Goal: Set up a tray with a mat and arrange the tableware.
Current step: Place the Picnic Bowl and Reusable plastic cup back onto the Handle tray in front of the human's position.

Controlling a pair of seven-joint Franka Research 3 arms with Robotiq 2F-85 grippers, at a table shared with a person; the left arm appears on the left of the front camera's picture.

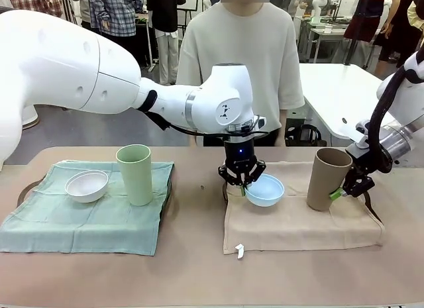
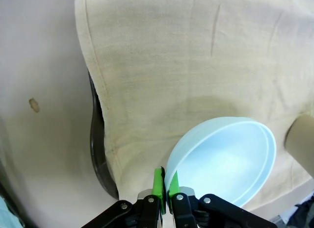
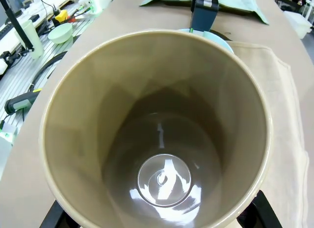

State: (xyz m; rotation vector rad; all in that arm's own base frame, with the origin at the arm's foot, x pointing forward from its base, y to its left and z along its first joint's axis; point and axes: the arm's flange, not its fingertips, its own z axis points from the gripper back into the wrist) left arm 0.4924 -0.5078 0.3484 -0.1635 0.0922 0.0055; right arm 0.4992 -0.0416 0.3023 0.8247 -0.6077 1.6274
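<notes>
My left gripper reaches to the middle of the table, its green pads pinched on the left rim of the light blue bowl. The bowl tilts over the beige mat, which covers a dark tray. My right gripper is shut on the lower side of the tan-brown cup, which leans on the mat's right part. The cup's empty inside faces the right wrist camera. On the green mat at the left stand the white bowl and the pale green cup.
A person stands at the far side, hands not visible. A small white scrap lies on the bare table in front of the beige mat. Bare tabletop runs along the near edge and between the two mats.
</notes>
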